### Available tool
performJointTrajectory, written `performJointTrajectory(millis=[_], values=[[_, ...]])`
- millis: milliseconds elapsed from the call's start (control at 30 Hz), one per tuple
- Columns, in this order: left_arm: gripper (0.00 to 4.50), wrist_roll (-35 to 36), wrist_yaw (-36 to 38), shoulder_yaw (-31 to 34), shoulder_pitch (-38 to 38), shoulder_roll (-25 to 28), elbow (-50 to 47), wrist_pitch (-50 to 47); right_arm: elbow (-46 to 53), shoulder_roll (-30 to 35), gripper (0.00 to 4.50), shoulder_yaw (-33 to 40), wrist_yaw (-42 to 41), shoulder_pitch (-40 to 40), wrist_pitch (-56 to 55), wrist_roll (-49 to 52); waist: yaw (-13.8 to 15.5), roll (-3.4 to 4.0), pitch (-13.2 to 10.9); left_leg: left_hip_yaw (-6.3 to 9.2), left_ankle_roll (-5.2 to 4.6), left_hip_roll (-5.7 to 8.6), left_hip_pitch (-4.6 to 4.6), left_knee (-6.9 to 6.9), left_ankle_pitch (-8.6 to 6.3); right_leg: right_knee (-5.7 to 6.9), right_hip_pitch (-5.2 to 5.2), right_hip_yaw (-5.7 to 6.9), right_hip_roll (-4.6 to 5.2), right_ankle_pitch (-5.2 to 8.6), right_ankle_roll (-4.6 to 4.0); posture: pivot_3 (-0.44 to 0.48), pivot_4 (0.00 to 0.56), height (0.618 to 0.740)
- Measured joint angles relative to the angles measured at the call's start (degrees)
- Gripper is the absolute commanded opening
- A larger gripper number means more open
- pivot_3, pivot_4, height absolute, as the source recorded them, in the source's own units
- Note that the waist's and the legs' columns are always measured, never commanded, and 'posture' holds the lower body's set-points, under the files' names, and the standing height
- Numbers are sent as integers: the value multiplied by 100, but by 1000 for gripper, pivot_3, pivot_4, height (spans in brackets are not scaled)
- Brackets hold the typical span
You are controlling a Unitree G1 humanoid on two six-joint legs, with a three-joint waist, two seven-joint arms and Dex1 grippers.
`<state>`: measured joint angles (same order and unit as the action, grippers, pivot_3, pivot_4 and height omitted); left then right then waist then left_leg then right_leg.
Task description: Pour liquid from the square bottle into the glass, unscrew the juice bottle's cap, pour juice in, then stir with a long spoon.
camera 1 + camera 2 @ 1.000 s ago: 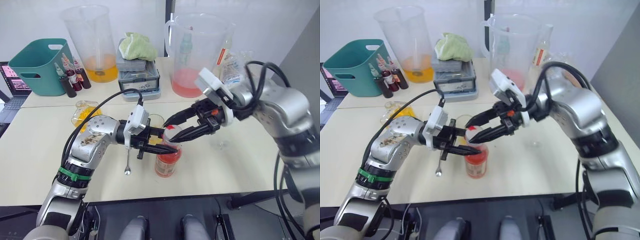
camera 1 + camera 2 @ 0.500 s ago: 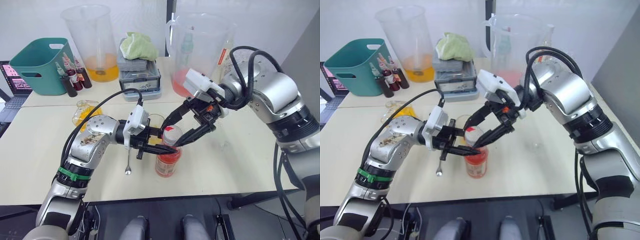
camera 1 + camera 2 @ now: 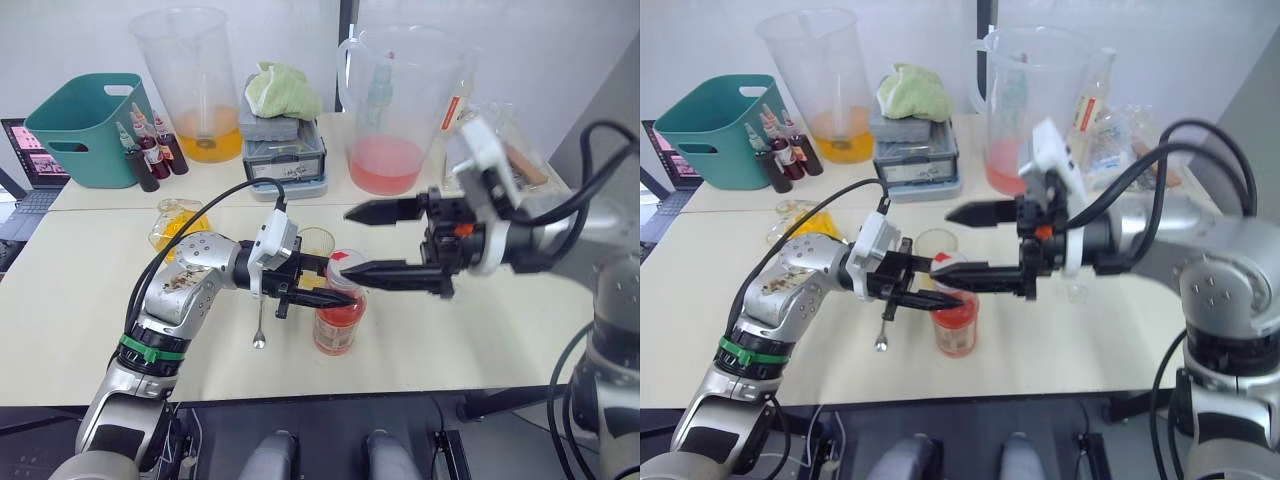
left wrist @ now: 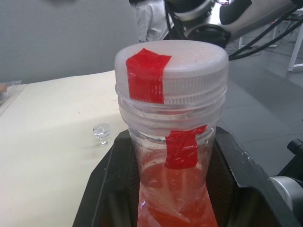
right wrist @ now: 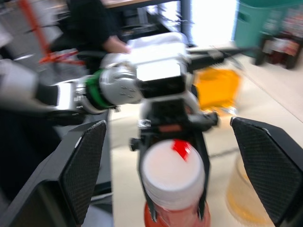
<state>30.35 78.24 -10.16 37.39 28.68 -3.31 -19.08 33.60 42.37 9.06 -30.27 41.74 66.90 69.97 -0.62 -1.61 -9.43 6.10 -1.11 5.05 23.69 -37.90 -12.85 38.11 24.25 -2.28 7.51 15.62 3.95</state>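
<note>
Left tool [image 3: 318, 283] clamps the capped juice bottle [image 3: 338, 318] holding pink-red juice; right tool [image 3: 352, 241] gapes wide.

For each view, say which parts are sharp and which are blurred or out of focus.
Left eye view: sharp except for the blurred right arm and gripper. Left wrist view: the cap and juice bottle neck crisp, the room behind soft. Right wrist view: blurred beyond the right gripper's own sharp fingers, the left gripper and cap smeared.

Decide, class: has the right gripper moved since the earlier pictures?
Yes. The right gripper has rotated, opened wider and risen slightly.
</note>
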Motion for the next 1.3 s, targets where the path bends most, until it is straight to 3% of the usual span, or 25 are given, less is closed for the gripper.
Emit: performJointTrajectory(millis=[167,367,633,900,1000,1200,1300], values=[[1455,1,9,-2,1,-34,54,22,539,46,4458,148,1747,-571,27,834,-5,0,0,-1,-2,0,-5,0,0,-2,-7,0,-1,-1,1,0,150,740],[1455,1,57,0,8,-58,117,46,766,365,4458,-80,3181,-835,-313,1977,-11,0,0,-2,-3,0,-10,0,-1,-3,-14,2,-1,-1,2,0,150,740],[1455,-1,69,0,10,-66,128,46,751,418,4458,-591,3792,-796,-738,2205,-13,0,0,-3,-5,-1,-15,0,-1,-3,-19,3,-3,-1,2,0,150,740],[1455,0,69,0,10,-65,127,44,728,473,4458,-777,3859,-699,-899,2197,-15,0,0,-2,-5,-1,-15,0,-2,-3,-20,4,-4,-1,2,0,150,740],[1455,0,63,1,10,-65,127,43,720,519,3679,-820,3875,-673,-956,2197,-14,0,0,-2,-5,-1,-15,0,-2,-4,-20,3,-4,-1,2,0,150,740],[1455,0,34,1,10,-65,127,34,771,521,1693,-895,3809,-667,-1037,2252,-14,0,0,-2,-6,-1,-17,0,-2,-4,-22,4,-4,-1,2,0,150,740],[1455,1,28,6,10,-62,127,27,764,521,1663,-913,3780,-667,-1061,2224,-16,0,0,-2,-6,-2,-17,0,-2,-4,-21,4,-5,-1,2,0,150,740]])
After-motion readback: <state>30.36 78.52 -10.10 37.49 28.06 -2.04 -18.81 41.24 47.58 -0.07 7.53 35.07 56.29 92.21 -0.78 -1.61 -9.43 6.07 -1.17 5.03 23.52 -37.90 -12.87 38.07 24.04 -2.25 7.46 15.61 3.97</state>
